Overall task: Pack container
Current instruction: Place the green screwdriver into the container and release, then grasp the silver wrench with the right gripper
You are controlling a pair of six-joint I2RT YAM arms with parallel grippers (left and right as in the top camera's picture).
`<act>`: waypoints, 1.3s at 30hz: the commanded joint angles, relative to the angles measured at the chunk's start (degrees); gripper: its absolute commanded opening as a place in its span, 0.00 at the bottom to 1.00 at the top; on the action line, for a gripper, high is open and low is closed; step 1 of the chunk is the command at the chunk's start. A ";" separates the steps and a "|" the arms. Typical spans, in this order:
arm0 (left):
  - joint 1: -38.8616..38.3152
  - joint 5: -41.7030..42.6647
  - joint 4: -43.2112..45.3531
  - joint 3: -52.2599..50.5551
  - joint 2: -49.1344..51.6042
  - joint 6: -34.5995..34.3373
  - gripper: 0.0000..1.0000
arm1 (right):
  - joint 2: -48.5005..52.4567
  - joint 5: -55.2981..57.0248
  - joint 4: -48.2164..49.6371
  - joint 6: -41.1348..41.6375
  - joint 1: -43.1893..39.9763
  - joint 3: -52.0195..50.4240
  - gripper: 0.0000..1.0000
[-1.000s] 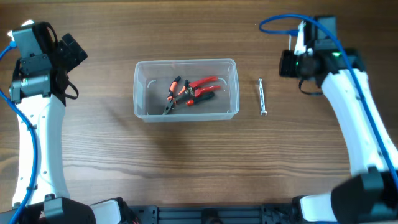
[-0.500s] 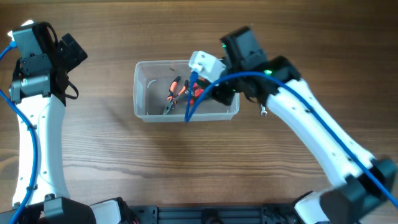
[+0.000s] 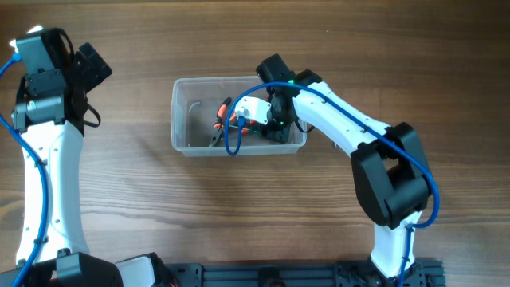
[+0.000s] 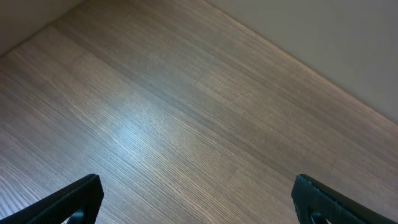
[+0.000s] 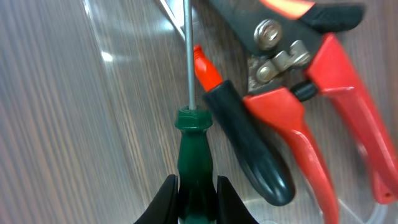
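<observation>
- Right end effector (image 5: pixel 194 186) is pinching the green handle of a screwdriver (image 5: pixel 194 146) between its two black fingers (image 5: pixel 163 199). In the wrist view the thin metal shaft points toward 12 o'clock.
- The screwdriver is low inside the container (image 3: pixel 174 119). It is not clear whether it rests on the floor of the bin.
- The container is a clear plastic bin on the wooden tabletop (image 3: pixel 239 215). In the overhead view it sits a little toward 12 o'clock from the middle.
- Just beside the screwdriver, at its 3 o'clock, lies a black-handled tool (image 5: pixel 249 149) with an orange tip. Red-handled pliers (image 5: pixel 323 124) lie against that tool's far side.
- The right arm (image 3: pixel 343 127) comes up from 5 o'clock and reaches in over the bin's 3 o'clock end.
- The left end effector (image 4: pixel 196 202) is spread wide. Its black fingertips show at the lower corners of its wrist view, with bare wood between them.
- In the overhead view the left end effector is at 10 o'clock, well apart from the container.
</observation>
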 commanded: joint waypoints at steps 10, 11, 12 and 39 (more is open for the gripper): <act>0.31 -0.85 0.17 0.46 0.33 -0.11 1.00 | -11.56 15.23 -1.73 14.56 -0.44 6.45 0.59; 0.31 -0.85 0.17 0.46 0.33 -0.11 1.00 | -13.86 15.21 -1.70 16.59 -0.70 7.50 0.59; 0.31 -0.85 0.17 0.46 0.33 -0.11 1.00 | -16.15 15.21 -1.53 19.41 -1.18 8.44 0.60; 0.31 -0.87 0.17 0.46 0.33 -0.11 1.00 | -3.32 13.22 4.20 56.85 -23.74 -6.23 0.42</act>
